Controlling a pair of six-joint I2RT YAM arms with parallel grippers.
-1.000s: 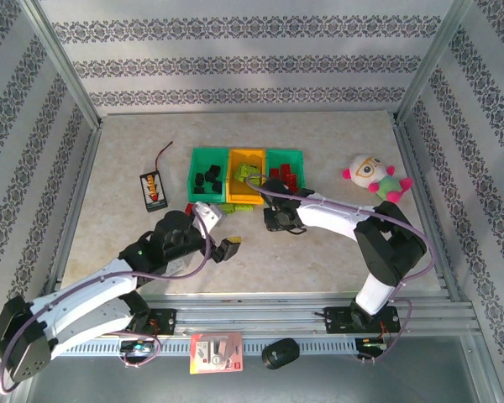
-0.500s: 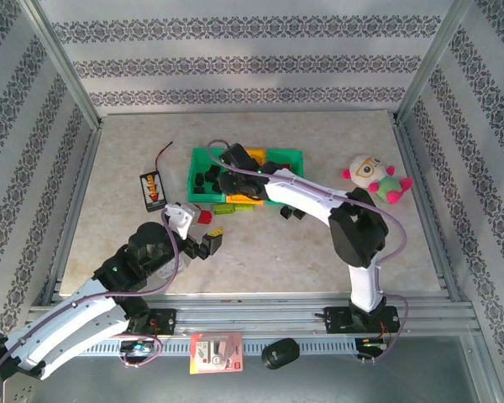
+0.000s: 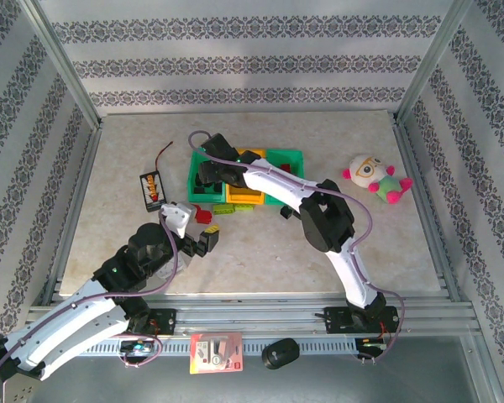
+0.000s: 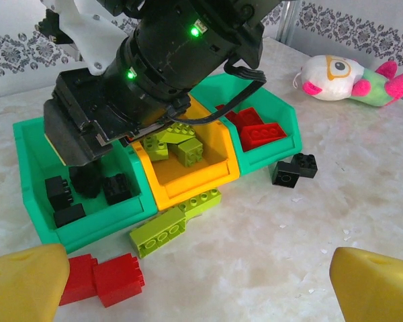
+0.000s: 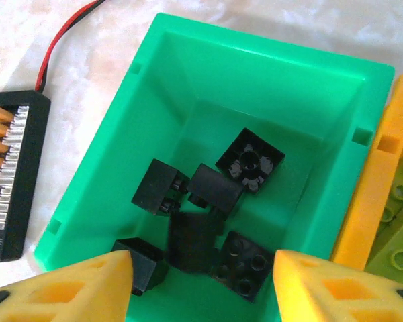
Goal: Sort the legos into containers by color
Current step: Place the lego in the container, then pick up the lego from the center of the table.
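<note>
Top external view: a black battery holder [image 3: 153, 189] lies toward the counter's left edge. Nearer the front edge, the left hand [image 3: 198, 228] hovers with its fingers spread wide and nothing between them, close to two red legos [image 4: 104, 278] on the counter [image 3: 260, 252]. Three bins stand in a row mid-counter. Over the left teal bin [image 5: 188, 74] hangs the right hand [image 5: 205, 295], fingers apart and pinching nothing. A blurred black lego [image 5: 191, 248] shows between them, among other black ones inside. The orange-yellow bin [image 4: 188, 188] holds lime legos, and two more lime legos [image 4: 171, 225] lie just before it. The right teal bin [image 4: 282, 137] holds red ones, with two black legos [image 4: 293, 168] beside it. A plush toy [image 3: 374, 178] lies near the right edge.
</note>
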